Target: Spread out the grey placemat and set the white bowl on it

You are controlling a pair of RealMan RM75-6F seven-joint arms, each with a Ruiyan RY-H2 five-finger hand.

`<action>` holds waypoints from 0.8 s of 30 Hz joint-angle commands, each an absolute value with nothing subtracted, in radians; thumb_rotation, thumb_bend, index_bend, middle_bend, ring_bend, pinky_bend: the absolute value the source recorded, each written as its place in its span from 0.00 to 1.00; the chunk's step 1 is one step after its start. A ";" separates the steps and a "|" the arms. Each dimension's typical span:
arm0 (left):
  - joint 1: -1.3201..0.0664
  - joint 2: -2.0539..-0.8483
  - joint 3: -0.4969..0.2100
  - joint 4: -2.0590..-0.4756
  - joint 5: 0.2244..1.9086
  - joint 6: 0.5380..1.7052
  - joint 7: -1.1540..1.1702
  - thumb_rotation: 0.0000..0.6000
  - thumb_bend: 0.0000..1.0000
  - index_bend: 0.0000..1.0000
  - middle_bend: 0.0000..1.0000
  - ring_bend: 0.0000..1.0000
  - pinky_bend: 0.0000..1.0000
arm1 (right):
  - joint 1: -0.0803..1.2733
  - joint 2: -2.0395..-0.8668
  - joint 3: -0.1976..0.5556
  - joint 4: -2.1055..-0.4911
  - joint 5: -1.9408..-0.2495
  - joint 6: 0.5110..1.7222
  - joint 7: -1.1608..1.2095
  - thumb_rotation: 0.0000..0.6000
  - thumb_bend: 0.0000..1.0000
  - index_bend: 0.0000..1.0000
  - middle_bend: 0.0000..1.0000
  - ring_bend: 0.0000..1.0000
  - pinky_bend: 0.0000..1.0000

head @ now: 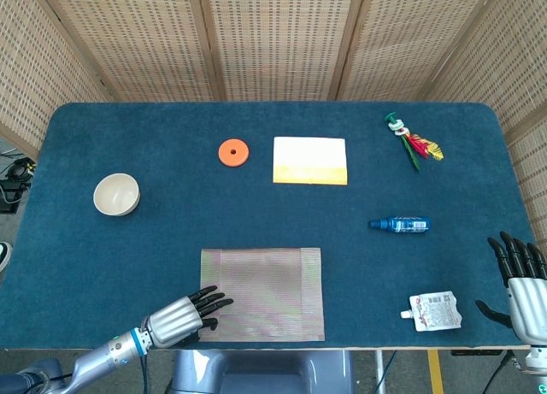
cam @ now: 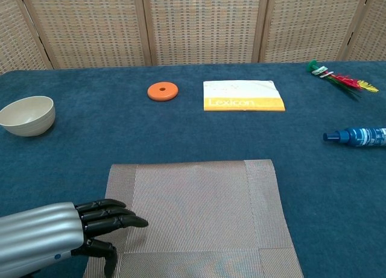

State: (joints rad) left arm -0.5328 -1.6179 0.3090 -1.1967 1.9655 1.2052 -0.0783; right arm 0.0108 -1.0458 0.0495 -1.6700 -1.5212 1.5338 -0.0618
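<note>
Chest view: the left hand (cam: pixel 57 238) is seen empty, fingers extended close together over the near-left edge of the flat grey placemat (cam: pixel 196 214). If dragged sideways, the mat could be rucked. The white bowl (cam: pixel 26 115), far left, could be tipped by a one-sided grasp.

We see bright, even, diffuse light in both views: sharp focus, faint soft shadows, no glare.

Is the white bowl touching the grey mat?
Apart. In the head view the white bowl sits up and left of the grey placemat, with bare blue tablecloth plainly between them.
</note>
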 commanded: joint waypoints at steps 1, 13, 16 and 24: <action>-0.535 -1.617 0.308 -1.201 1.963 1.201 -0.073 1.00 0.37 0.41 0.00 0.00 0.00 | 0.011 -1.046 0.050 -1.670 -1.521 1.534 -0.062 1.00 0.00 0.00 0.00 0.00 0.00; -0.538 -1.626 0.308 -1.206 1.954 1.191 -0.058 1.00 0.45 0.43 0.00 0.00 0.00 | 0.010 -1.048 0.050 -1.670 -1.522 1.537 -0.070 1.00 0.00 0.00 0.00 0.00 0.00; -0.538 -1.629 0.308 -1.205 1.951 1.188 -0.057 1.00 0.45 0.44 0.00 0.00 0.00 | 0.010 -1.047 0.050 -1.671 -1.523 1.537 -0.067 1.00 0.00 0.00 0.00 0.00 0.00; -0.539 -1.634 0.305 -1.204 1.940 1.178 -0.051 1.00 0.52 0.49 0.00 0.00 0.00 | 0.009 -1.045 0.049 -1.672 -1.525 1.537 -0.063 1.00 0.00 0.00 0.00 0.00 0.00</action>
